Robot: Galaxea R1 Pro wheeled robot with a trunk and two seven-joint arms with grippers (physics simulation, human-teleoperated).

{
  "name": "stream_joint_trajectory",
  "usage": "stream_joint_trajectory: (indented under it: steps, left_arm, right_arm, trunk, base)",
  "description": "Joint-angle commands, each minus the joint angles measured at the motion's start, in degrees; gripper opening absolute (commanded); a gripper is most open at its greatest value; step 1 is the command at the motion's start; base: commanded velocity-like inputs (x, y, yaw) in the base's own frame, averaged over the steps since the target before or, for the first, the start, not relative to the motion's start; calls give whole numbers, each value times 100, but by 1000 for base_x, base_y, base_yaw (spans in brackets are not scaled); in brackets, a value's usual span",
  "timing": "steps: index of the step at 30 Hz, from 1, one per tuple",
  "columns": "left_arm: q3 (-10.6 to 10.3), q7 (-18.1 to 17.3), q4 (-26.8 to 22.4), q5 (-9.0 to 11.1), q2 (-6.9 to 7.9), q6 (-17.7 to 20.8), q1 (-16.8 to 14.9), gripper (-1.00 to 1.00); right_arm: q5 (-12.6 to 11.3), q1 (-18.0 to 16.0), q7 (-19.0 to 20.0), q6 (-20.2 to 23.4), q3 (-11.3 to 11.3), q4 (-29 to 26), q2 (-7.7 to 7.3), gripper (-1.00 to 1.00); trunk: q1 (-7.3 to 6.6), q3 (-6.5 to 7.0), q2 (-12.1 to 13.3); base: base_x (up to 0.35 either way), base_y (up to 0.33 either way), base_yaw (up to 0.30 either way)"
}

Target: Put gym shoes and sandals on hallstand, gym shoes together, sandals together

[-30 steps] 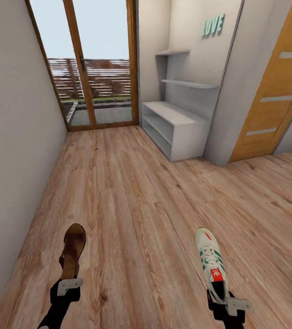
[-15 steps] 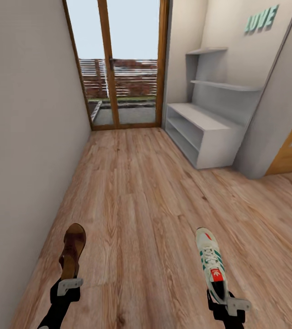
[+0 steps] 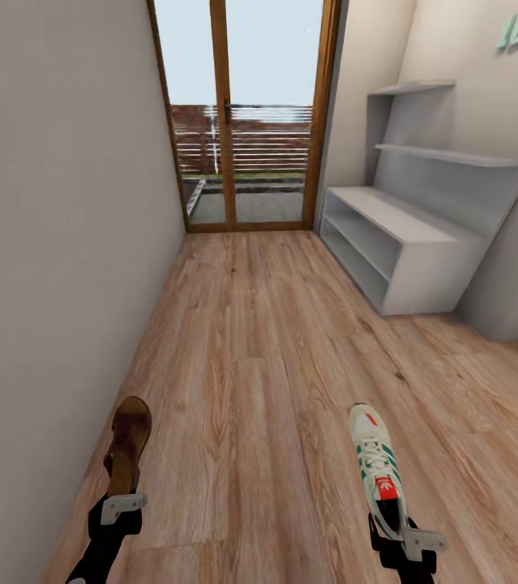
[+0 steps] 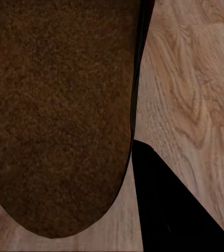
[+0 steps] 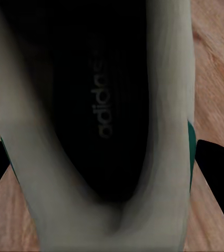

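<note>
My left gripper (image 3: 118, 501) is shut on the heel end of a brown sandal (image 3: 128, 444), held above the corridor floor (image 3: 250, 389) at the lower left of the head view. The sandal's brown sole (image 4: 59, 115) sits close up in the left wrist view. My right gripper (image 3: 395, 527) is shut on the heel of a white gym shoe (image 3: 376, 462) with green stripes and a red tongue label. Its dark inside (image 5: 91, 105) fills much of the right wrist view. The pale-grey hallstand (image 3: 404, 243) stands against the right wall further down the corridor.
A plain wall (image 3: 56, 243) runs close along the left. A wood-framed glass door (image 3: 242, 122) closes the far end. Two floating shelves (image 3: 453, 154) hang above the hallstand's bench top. Open plank floor stretches between me and the rack.
The view has swung to the right-hand things sliding rightwards: the hallstand and glass door sit further right, and the orange door has almost left the picture. Both grippers keep their shoes in the same place.
</note>
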Motion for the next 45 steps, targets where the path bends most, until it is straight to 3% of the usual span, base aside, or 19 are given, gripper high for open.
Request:
stream_joint_trajectory:
  steps: [1, 7, 15, 17, 18, 20, 45]
  left_arm:
    - [7, -12, 1, 4, 0, -14, -3, -100]
    - [4, -12, 19, 8, -6, -14, -3, -100]
    - [6, -12, 22, 8, -7, -14, -3, -100]
    - [4, -12, 24, 8, -7, -14, -3, -100]
    - [4, -12, 24, 8, -7, -14, -3, -100]
    - [4, -12, 24, 8, -7, -14, -3, -100]
    - [3, -12, 18, 8, -4, -23, -3, -100]
  right_arm:
    - [-47, -4, 9, -13, 25, 1, -27, -100]
    - [-40, -3, 41, -6, 26, -1, -247, -100]
    - [-39, -3, 116, -5, 30, -1, -296, -100]
    - [-49, -4, 526, 0, 26, 2, -397, -100]
    - [-73, -3, 1020, 2, 10, 6, -514, -100]
    - [-84, -3, 1192, 3, 2, 3, -538, -100]
    - [-88, -3, 1320, 3, -8, -9, -532, -100]
  trunk:
    - [2, -4, -2]
    - [2, -4, -2]
    - [2, -4, -2]
    - [2, -4, -2]
    - [2, -4, -2]
    - [2, -4, -2]
    - [2, -4, -2]
  base:
    - [328, 40, 3]
    - [332, 14, 1]
    - [334, 1, 0]
    - [334, 0, 0]
    - [334, 0, 0]
    - [334, 0, 0]
    - [334, 0, 0]
